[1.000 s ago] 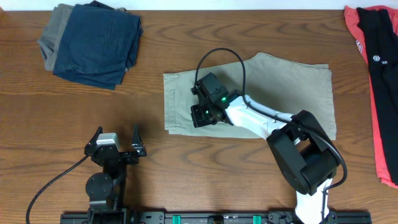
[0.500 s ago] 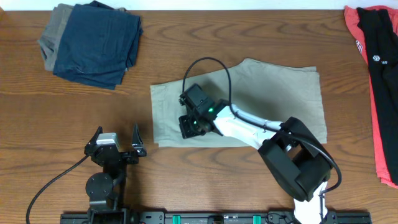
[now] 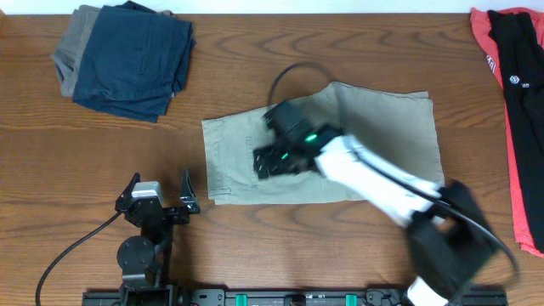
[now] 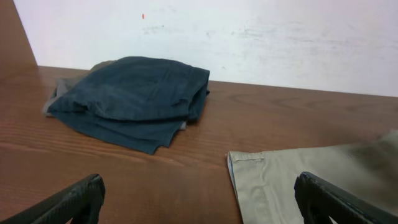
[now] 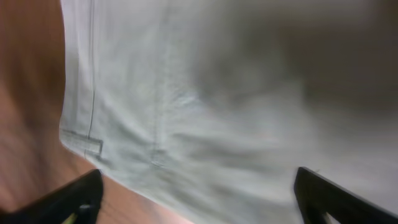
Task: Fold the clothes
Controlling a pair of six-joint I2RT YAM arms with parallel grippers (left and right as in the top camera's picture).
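The clothes, khaki-beige shorts [image 3: 382,127], lie folded flat in the middle of the table. My right gripper [image 3: 270,160] hovers over their left half, blurred by motion. In the right wrist view the shorts [image 5: 217,93] fill the frame, and the right gripper [image 5: 200,200] is open with nothing between its fingers. My left gripper [image 3: 159,183] rests open near the front edge, left of the shorts. In the left wrist view the left gripper [image 4: 199,202] is open over bare wood, with the shorts' [image 4: 292,180] corner just ahead on the right.
A folded navy-blue and grey stack [image 3: 127,59] sits at the back left and also shows in the left wrist view as the stack [image 4: 130,99]. A red-and-black garment [image 3: 514,102] lies along the right edge. A white wall [image 4: 249,37] stands behind the table.
The right gripper dragged the shorts to the left while shut, then opened and let go. The right arm is now in motion. The left arm has not moved.
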